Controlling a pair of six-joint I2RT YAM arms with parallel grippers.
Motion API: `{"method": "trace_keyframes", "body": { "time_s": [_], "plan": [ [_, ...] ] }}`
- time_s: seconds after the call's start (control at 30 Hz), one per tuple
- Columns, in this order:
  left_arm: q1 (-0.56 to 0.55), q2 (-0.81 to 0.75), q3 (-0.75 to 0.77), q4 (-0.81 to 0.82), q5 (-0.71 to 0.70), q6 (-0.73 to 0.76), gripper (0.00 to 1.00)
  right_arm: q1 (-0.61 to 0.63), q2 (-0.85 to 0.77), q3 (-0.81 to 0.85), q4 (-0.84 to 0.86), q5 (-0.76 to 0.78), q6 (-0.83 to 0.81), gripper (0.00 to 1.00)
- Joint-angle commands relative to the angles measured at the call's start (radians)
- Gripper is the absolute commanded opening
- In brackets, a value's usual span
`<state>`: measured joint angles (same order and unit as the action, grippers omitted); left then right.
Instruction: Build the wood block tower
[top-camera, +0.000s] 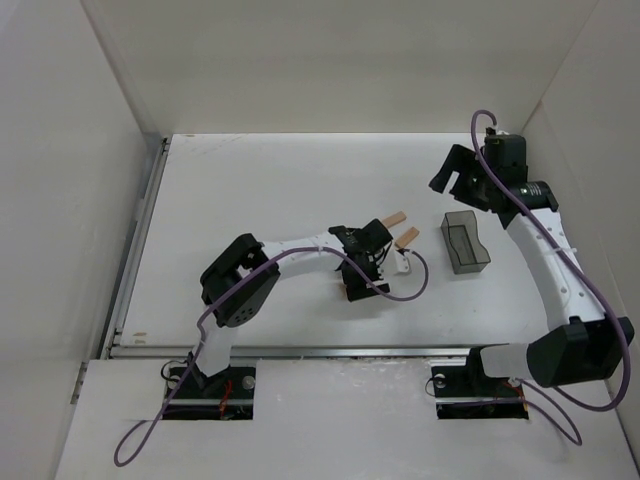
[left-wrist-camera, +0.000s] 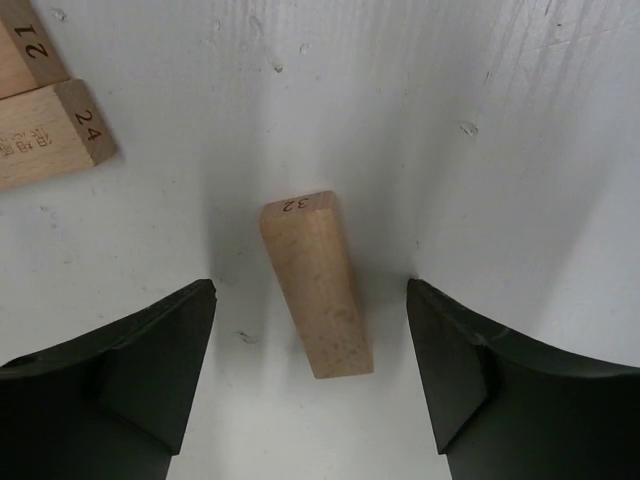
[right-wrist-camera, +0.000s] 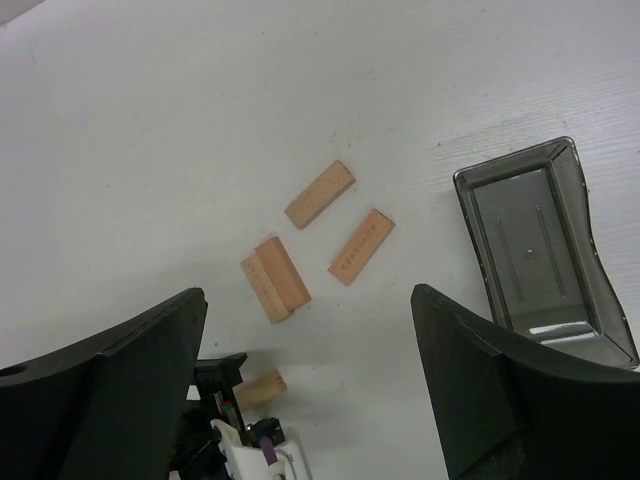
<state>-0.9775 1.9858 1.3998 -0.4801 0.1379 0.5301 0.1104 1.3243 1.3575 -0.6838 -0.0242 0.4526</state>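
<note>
Several light tan wood blocks lie loose on the white table; no tower stands. In the left wrist view, a block marked 32 (left-wrist-camera: 315, 285) lies flat between my left gripper's (left-wrist-camera: 310, 325) open jaws, with a gap on each side. Two blocks marked 21 (left-wrist-camera: 25, 45) and 24 (left-wrist-camera: 50, 135) lie side by side at the upper left. From above, the left gripper (top-camera: 354, 258) points down at mid-table. The right gripper (right-wrist-camera: 308, 300) hangs open and empty, high over the blocks. Below it lie a pair of touching blocks (right-wrist-camera: 275, 278) and two single blocks (right-wrist-camera: 320, 194), (right-wrist-camera: 361, 246).
A small grey translucent bin (top-camera: 465, 243) sits right of the blocks, below the right gripper (top-camera: 462, 178); it looks empty in the right wrist view (right-wrist-camera: 540, 250). White walls enclose the table on the left, back and right. A purple cable loops beside the left wrist (top-camera: 410, 285).
</note>
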Motion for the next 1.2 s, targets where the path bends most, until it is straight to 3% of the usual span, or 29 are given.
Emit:
{"method": "trace_keyframes", "body": {
  "time_s": [0.0,0.13,0.17,0.2,0.27,0.5,0.63,0.67,0.8,0.9,1.03,1.17],
  "plan": [
    [0.005,-0.021,-0.03,-0.006,-0.024,0.015,0.72,-0.008,-0.08,-0.005,0.053,0.023,0.005,0.89],
    [0.023,-0.022,-0.076,0.044,-0.035,0.015,0.53,-0.008,-0.123,-0.038,0.075,-0.034,-0.005,0.89],
    [0.023,-0.022,-0.088,0.058,-0.035,0.015,0.43,-0.008,-0.135,-0.047,0.075,-0.048,-0.015,0.89],
    [0.023,-0.037,-0.11,0.073,-0.035,0.015,0.19,-0.008,-0.135,-0.047,0.075,-0.062,-0.015,0.89],
    [0.023,-0.053,-0.122,0.107,-0.064,-0.01,0.0,-0.008,-0.145,-0.032,0.055,-0.08,-0.025,0.89],
    [0.054,-0.205,-0.142,0.164,-0.152,-0.021,0.0,-0.017,-0.183,0.061,0.021,-0.173,-0.025,0.92],
    [0.076,-0.381,-0.122,0.222,-0.184,0.028,0.0,-0.026,-0.159,0.12,0.012,-0.262,-0.025,0.92],
    [0.086,-0.463,-0.122,0.251,-0.184,0.042,0.0,-0.026,-0.158,0.12,0.012,-0.284,-0.025,0.96],
    [0.095,-0.66,-0.223,0.488,-0.12,0.077,0.0,-0.026,-0.145,0.086,0.059,-0.41,-0.067,1.0],
    [0.095,-0.732,-0.268,0.54,0.004,0.059,0.0,0.02,-0.192,0.022,0.159,-0.514,-0.068,1.0],
    [0.095,-0.68,-0.194,0.479,0.077,-0.056,0.0,0.098,-0.241,0.0,0.193,-0.528,-0.08,0.89],
    [0.095,-0.68,-0.217,0.527,0.097,-0.079,0.0,0.144,-0.261,-0.021,0.211,-0.474,-0.069,0.8]
  ]
}}
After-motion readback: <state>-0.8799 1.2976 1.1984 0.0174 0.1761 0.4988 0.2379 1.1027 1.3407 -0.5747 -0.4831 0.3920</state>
